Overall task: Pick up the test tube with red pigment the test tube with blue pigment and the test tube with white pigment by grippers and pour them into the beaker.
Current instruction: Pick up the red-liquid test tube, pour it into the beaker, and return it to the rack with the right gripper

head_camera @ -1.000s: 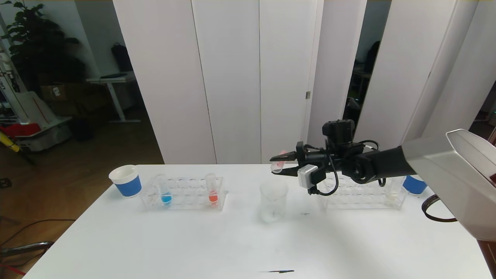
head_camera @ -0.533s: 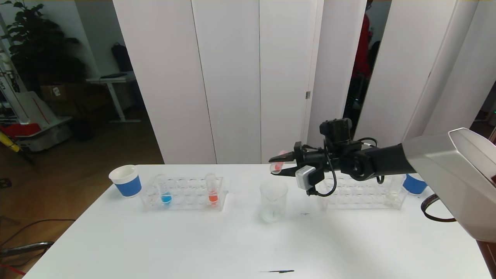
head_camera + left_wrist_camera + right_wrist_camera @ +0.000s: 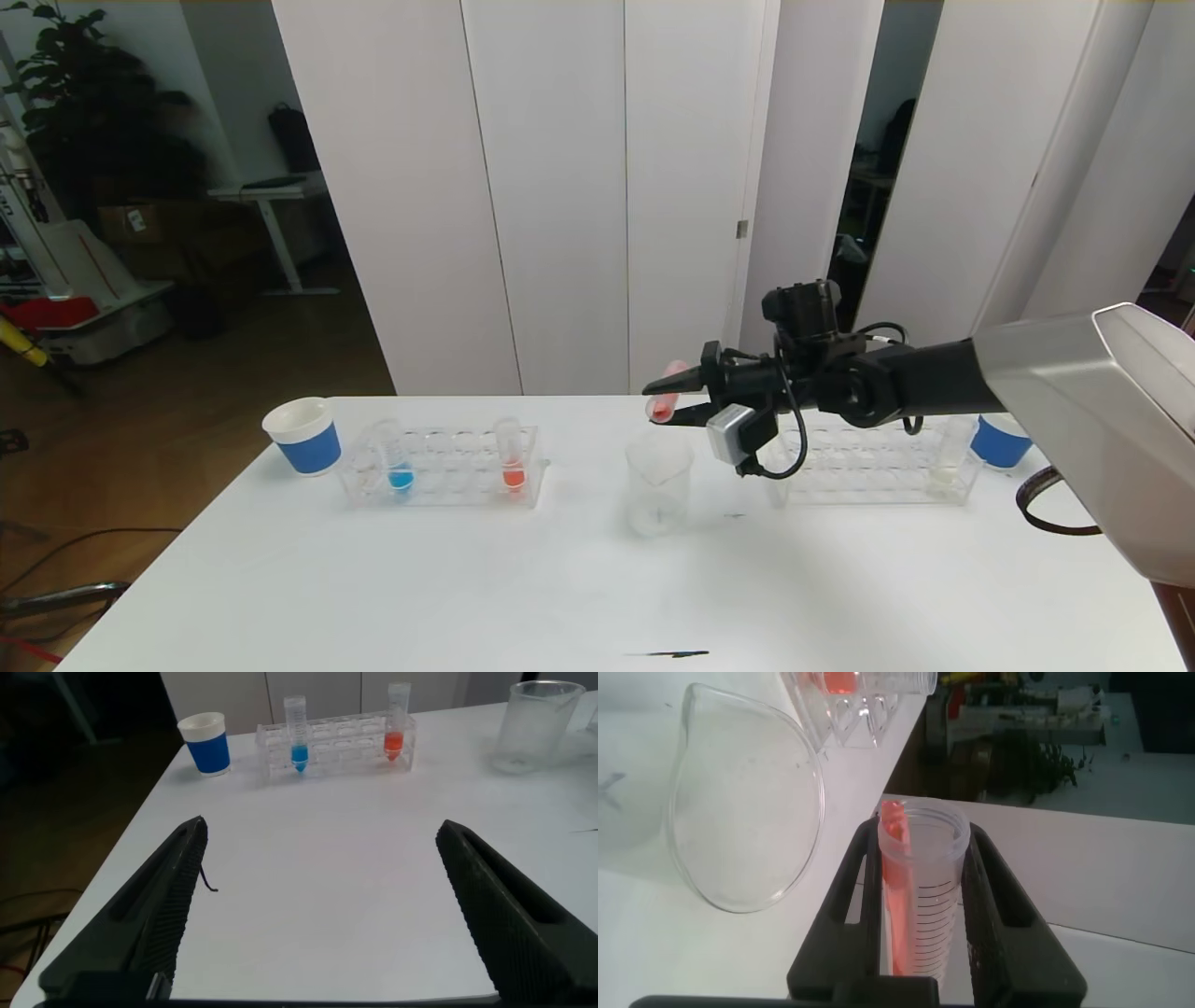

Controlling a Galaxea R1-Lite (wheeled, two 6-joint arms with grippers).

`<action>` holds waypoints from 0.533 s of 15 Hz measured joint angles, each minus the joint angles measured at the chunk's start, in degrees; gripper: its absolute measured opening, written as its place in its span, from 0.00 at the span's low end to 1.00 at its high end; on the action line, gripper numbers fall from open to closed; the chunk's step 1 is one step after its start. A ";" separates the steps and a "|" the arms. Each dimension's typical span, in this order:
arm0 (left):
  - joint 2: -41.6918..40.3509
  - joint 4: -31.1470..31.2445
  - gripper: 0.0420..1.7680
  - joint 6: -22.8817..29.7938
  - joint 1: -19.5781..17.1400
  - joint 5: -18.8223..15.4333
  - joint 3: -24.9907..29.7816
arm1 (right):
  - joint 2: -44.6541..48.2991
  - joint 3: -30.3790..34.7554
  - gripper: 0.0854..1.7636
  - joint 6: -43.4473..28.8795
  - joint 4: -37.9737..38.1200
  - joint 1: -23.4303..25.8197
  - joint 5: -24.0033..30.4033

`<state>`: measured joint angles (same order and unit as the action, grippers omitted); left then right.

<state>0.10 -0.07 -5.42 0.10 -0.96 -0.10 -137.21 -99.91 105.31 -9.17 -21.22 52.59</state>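
Observation:
My right gripper (image 3: 668, 399) is shut on the test tube with red pigment (image 3: 663, 403), which lies tilted nearly level just above the beaker (image 3: 659, 485). In the right wrist view the red liquid runs along the tube's (image 3: 920, 887) wall up to its open mouth, close to the beaker's rim (image 3: 747, 812). The test tube with blue pigment (image 3: 400, 459) stands in the left rack (image 3: 439, 467). The test tube with white pigment (image 3: 945, 459) stands in the right rack (image 3: 873, 471). My left gripper (image 3: 322, 829) hovers open over bare table, out of the head view.
A second tube with red liquid (image 3: 512, 459) stands in the left rack. A white paper cup with a blue band (image 3: 303, 436) sits left of that rack, and another (image 3: 999, 441) at the far right. A black cable loop (image 3: 1050, 509) lies near the right edge.
The right gripper has shifted a little left with the tube. The tube has tipped further, and the red liquid now reaches its mouth.

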 joint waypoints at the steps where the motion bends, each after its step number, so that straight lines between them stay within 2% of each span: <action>1: 0.00 0.00 0.99 0.00 0.00 0.00 0.00 | 0.13 -0.20 0.30 0.80 1.16 -0.05 -0.26; 4: 0.00 0.00 0.99 0.00 0.00 0.00 0.00 | 0.29 -1.73 0.30 3.93 4.96 -0.02 -0.77; 8: 0.00 0.00 0.99 0.00 0.00 0.02 0.00 | 0.29 -2.49 0.30 4.55 5.36 0.06 -1.49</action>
<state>0.10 -0.07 -5.42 0.10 -0.94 -0.10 -136.91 -102.40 109.86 -3.80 -21.16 51.10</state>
